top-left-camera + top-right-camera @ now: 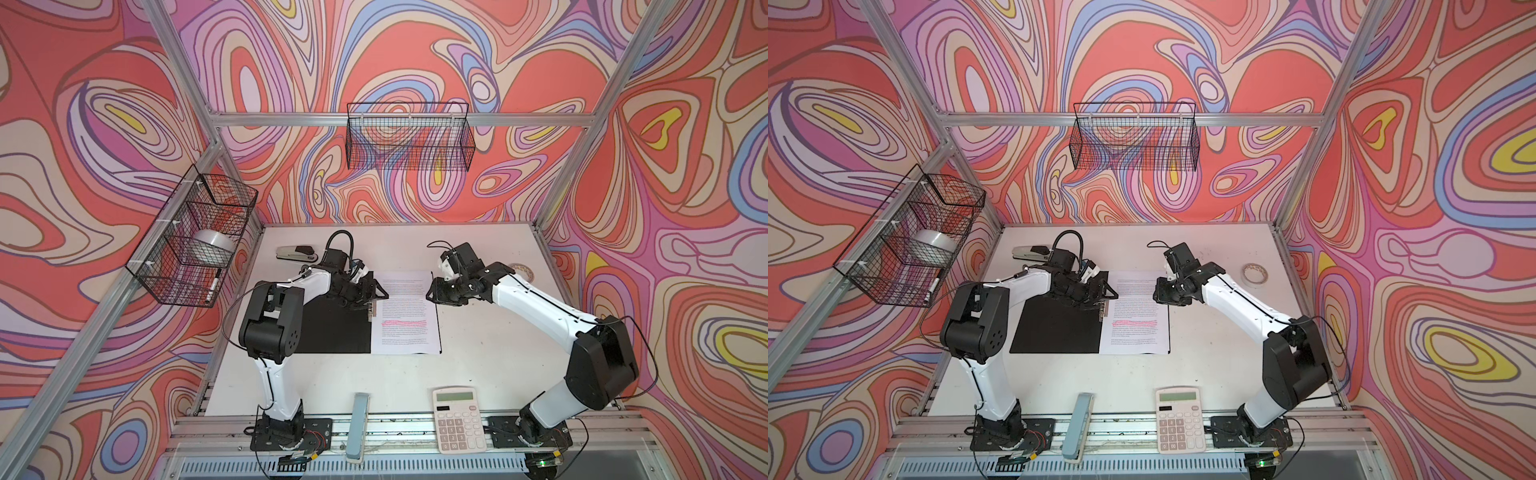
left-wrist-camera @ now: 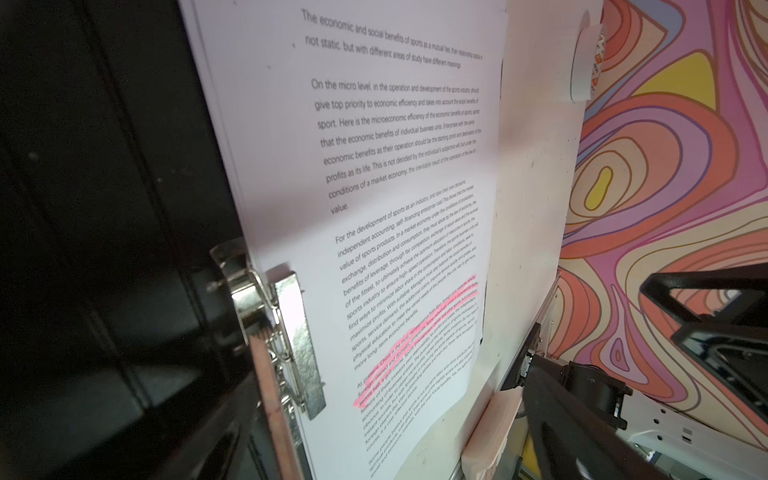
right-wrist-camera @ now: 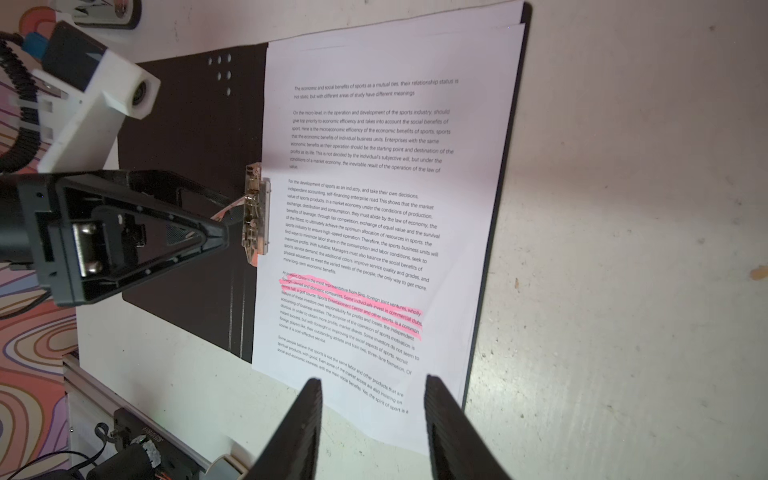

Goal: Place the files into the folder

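Right wrist view: left gripper (image 3: 222, 232), jaws wide, sits at the metal clip (image 3: 255, 216) on the files' (image 3: 374, 187) long edge; right gripper's (image 3: 372, 380) jaws hang half-open, empty.

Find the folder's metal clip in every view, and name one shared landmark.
Top view: clip near the centre.
Top view: clip just left of centre.
Left wrist: clip low, left of centre.
Right wrist: clip mid-height, left of centre.
Landmark: pink highlighted line beside it.
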Controlling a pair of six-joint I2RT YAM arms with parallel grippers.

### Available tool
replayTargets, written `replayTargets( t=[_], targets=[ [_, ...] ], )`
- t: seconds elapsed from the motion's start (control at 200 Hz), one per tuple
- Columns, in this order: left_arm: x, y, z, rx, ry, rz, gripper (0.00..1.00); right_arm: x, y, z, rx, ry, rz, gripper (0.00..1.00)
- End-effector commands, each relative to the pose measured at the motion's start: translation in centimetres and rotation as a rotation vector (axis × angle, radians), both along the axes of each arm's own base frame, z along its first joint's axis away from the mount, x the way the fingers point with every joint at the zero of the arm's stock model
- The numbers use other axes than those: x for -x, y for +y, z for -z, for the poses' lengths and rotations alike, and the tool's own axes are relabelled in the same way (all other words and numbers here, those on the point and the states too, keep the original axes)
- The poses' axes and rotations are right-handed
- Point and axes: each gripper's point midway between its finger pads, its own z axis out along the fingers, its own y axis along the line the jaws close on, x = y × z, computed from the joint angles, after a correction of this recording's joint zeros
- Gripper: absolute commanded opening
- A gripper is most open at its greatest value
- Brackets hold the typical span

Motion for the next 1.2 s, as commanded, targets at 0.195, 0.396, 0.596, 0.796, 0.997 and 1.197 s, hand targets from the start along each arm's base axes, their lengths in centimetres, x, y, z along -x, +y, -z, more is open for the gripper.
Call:
replayTargets(
  t=[0.195,0.396,0.596,0.796,0.997,1.197],
  targets=[
    [0.0,-2.2,0.5,0.025,0.031,-0.009,1.0,0.1,-0.6,-0.8,0.029,-0.022,0.012,0.43],
    [-1.2,-3.1,0.3,0.029,0.046,-0.059,1.0,0.4,-1.5,-0.4,0.056,-0.013,0.044,0.44],
    [-2.6,-4.3,-0.3,0.035,0.023,-0.089,1.0,0.8,-2.3,0.2,0.074,0.016,0.078,0.44],
    [-3.9,-5.6,-1.0,0.041,0.007,-0.126,1.0,1.8,-5.1,1.9,0.071,0.107,0.171,0.44],
    [-3.1,-5.1,-1.5,0.021,0.026,-0.125,1.0,3.0,-8.1,3.2,-0.053,0.196,0.263,0.51],
    [-1.0,-2.9,-3.4,-0.02,0.015,-0.109,1.0,1.5,-7.7,4.8,-0.187,0.229,0.258,0.52]
  ],
)
